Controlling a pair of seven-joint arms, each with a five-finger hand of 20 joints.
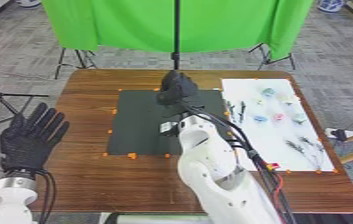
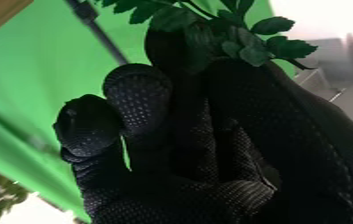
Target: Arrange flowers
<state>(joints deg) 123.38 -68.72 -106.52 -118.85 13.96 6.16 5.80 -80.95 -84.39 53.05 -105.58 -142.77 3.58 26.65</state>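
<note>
Brown table point(image 1: 84, 185): right hand point(image 1: 178, 87) pinching leafy sprig point(image 2: 290, 47), left hand point(image 1: 30, 142) spread. Probably placing stage; next, settle stem, then release.

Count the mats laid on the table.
2: a dark mat in the middle, and a white mat beside it toward the robot's right, with flowers on it.
</note>
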